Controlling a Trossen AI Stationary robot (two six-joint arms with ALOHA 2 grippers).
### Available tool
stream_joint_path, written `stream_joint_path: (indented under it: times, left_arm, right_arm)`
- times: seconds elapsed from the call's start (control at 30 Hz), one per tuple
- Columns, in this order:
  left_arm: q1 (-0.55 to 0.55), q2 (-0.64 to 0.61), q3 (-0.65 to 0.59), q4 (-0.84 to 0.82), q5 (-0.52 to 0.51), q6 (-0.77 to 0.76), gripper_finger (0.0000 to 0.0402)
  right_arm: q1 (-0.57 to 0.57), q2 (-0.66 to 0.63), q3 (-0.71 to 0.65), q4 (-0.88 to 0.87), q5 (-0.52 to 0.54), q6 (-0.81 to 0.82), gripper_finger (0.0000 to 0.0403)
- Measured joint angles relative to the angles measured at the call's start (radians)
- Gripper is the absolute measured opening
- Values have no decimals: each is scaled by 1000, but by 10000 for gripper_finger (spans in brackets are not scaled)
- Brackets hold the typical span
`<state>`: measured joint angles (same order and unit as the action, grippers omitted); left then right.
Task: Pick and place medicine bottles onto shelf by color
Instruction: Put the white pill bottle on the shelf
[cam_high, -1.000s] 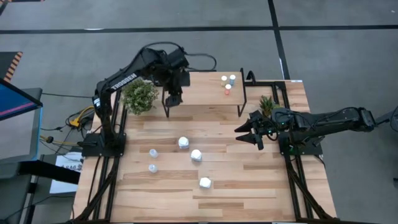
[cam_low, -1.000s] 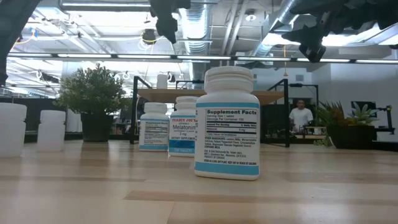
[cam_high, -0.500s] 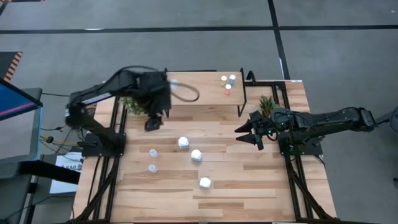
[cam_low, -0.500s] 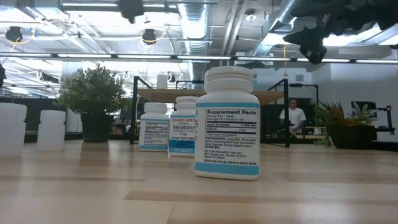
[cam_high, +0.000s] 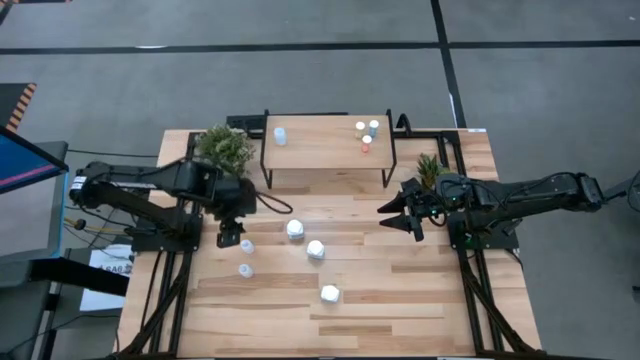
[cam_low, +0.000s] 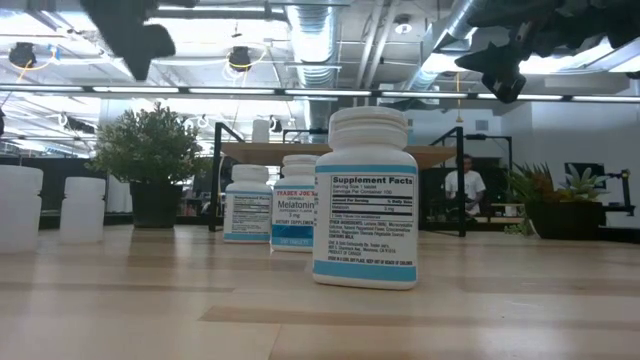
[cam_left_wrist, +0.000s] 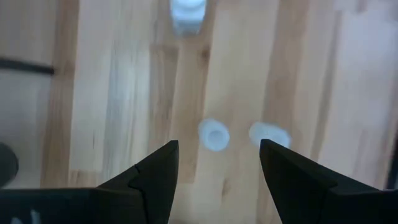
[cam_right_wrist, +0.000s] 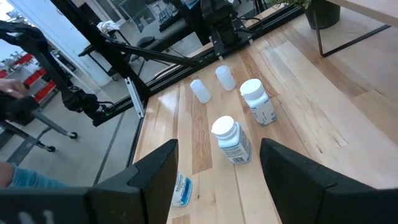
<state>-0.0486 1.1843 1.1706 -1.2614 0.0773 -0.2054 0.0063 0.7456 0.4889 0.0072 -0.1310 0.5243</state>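
On bare wood stand two pale-blue translucent bottles (cam_high: 245, 258), capped.

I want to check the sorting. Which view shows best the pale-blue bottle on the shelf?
The high view: the pale-blue bottle stands clear on the shelf, at its left end. The low view shows it small and far, behind the nearer bottles. Neither wrist view shows it.

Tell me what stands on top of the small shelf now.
On the shelf: one pale-blue bottle at its left end, three tiny bottles at its right end. Nothing hides its top.
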Motion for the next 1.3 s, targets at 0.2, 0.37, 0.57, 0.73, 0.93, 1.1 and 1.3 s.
stream_joint_path:
  times: [0.2, 0.37, 0.57, 0.73, 0.93, 1.1, 1.3]
  left_arm:
    - [-25, 0, -85, 3, -34, -33, 209]
    - [-24, -1, -99, 22, -38, -122, 209]
    - [-33, -1, -99, 13, -105, -344, 209]
    - [-83, -1, -99, -30, -139, -623, 209]
    - [-186, 34, -98, -21, -180, -880, 209]
    - [-234, 124, -98, -29, -224, -1051, 211]
    - [-259, 193, -98, 13, -216, -1109, 232]
  right_arm:
    - [0, 0, 0, 0, 0, 0, 249]
    - [0, 0, 0, 0, 0, 0, 249]
    - [0, 0, 0, 0, 0, 0, 249]
    - [0, 0, 0, 0, 0, 0, 249]
    - [0, 0, 0, -2, 0, 0, 249]
    - [0, 0, 0, -2, -3, 0, 249]
    - [0, 0, 0, -22, -3, 0, 249]
